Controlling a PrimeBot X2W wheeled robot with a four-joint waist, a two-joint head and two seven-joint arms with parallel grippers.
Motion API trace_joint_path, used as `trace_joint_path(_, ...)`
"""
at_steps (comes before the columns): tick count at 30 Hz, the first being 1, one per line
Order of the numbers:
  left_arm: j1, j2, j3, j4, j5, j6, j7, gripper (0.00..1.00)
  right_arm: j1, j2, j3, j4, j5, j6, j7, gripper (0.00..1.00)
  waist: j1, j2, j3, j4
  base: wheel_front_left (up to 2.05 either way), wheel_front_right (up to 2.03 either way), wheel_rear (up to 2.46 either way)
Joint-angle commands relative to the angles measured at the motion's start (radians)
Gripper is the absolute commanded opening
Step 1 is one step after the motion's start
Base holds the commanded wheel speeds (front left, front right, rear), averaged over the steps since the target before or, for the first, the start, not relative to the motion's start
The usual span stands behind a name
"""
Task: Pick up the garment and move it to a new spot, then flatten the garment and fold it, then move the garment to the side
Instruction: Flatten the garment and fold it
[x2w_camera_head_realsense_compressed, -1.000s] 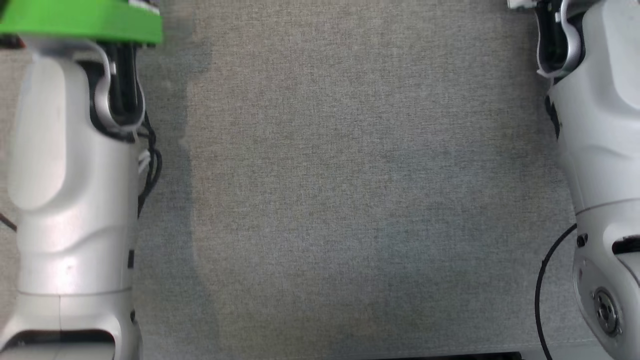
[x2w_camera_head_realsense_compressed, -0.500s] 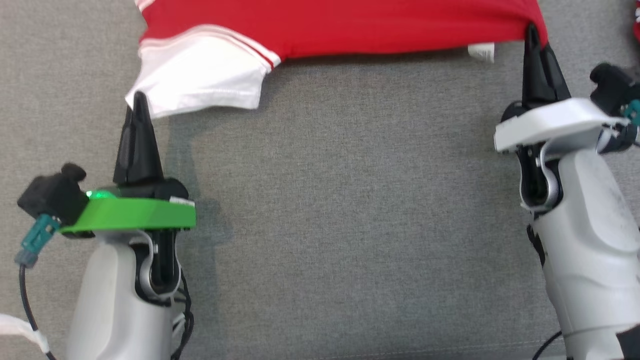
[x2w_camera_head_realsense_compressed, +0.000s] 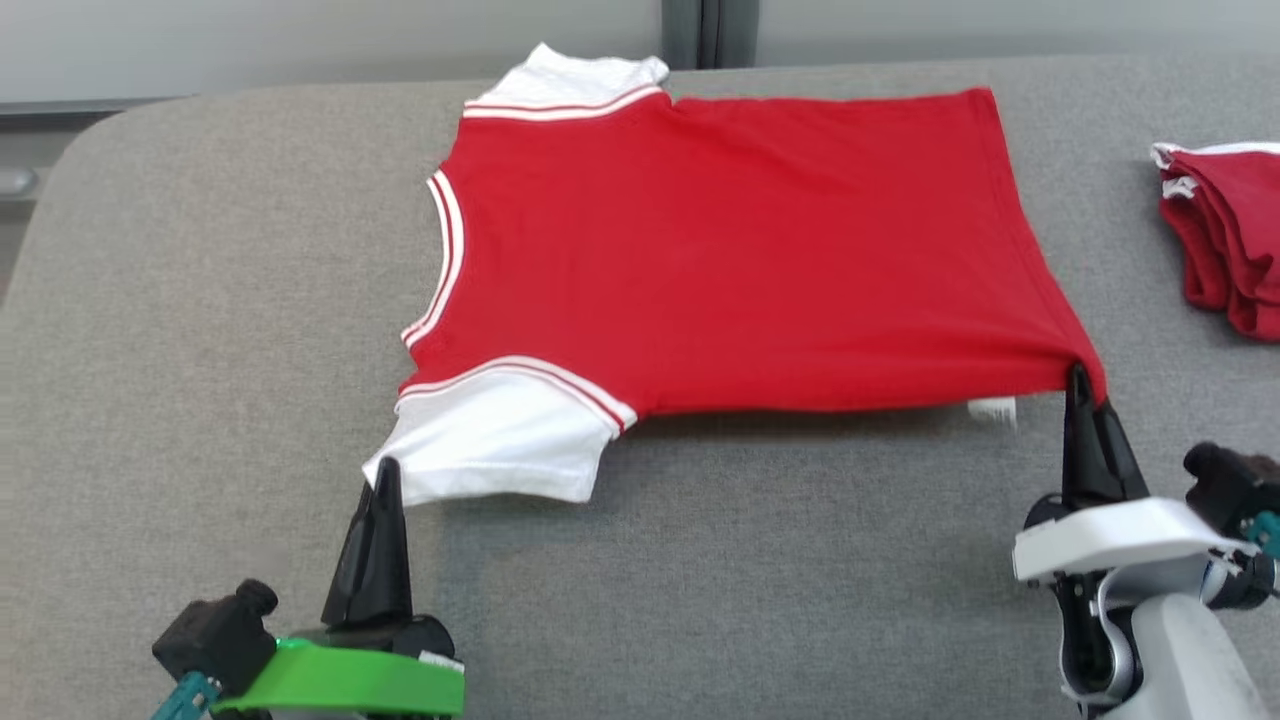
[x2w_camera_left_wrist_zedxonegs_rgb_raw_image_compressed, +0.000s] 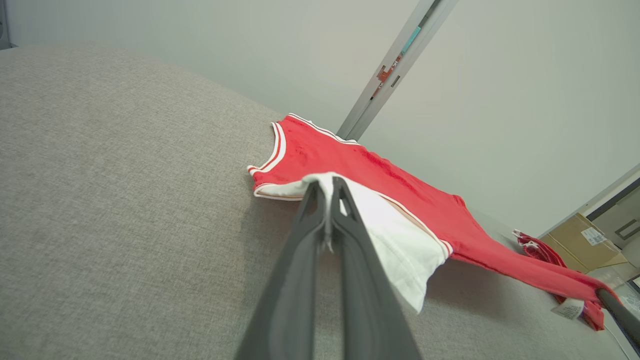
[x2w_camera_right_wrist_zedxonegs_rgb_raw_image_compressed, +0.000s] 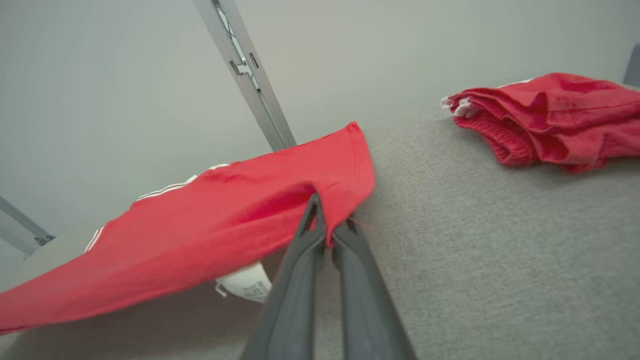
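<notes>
Grey fabric-covered desk (x2w_camera_head_realsense_compressed: 200, 300) right across the head view, rounded far-left corner, and a pale wall (x2w_camera_head_realsense_compressed: 300, 40) behind it with a grey post (x2w_camera_head_realsense_compressed: 708, 30) running up the middle. Spread out on that desk is the red garment (x2w_camera_head_realsense_compressed: 730, 250), a short-sleeved shirt lying sideways: neckline to the left, hem to the right, white-striped trim at collar and shoulders. Its far side lies flat. The near edge is raised, and there's a shadow under it on the cloth.

Off at the right edge, well apart from the shirt, sits a folded pile (x2w_camera_head_realsense_compressed: 1225, 230) of red clothing with a bit of white showing.

Now the near white sleeve (x2w_camera_head_realsense_compressed: 500, 440): the left hand (x2w_camera_head_realsense_compressed: 385, 475) has it, fingers pressed together on the sleeve's outer corner. The left wrist view confirms it, with white fabric pinched between the two dark fingers (x2w_camera_left_wrist_zedxonegs_rgb_raw_image_compressed: 325, 182) and the sleeve hanging free of the desk.

Over on the other side, the right hand (x2w_camera_head_realsense_compressed: 1078, 375) is clamped on the near hem corner, with red cloth nipped between its tips (x2w_camera_right_wrist_zedxonegs_rgb_raw_image_compressed: 327, 220) and that corner pulled up. Just beside it, a small white label (x2w_camera_head_realsense_compressed: 993, 410) dangles below the hem.
</notes>
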Motion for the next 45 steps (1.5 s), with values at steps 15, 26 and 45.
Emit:
trace_joint_path(15,0.185,0.025,-0.021,-0.120,-0.037,0.057,0.084,0.00,0.227,0.014,-0.009,-0.135,0.027,-0.002,0.086,0.00,0.0001,0.0000,-0.082,0.022,0.00,0.00,0.00)
trace_joint_path(26,0.041,0.014,-0.050,0.010,-0.053,0.028,0.070,0.00,0.152,0.015,0.018,0.053,0.075,-0.001,0.082,0.00,0.0001,0.0000,-0.085,0.009,0.00,0.00,0.00)
trace_joint_path(45,-0.500,0.008,-0.109,0.471,0.020,-0.029,-0.004,0.00,-0.051,0.009,0.041,0.163,0.093,-0.001,0.058,0.00,0.0001,0.0000,0.033,-0.035,0.00,0.00,0.00)
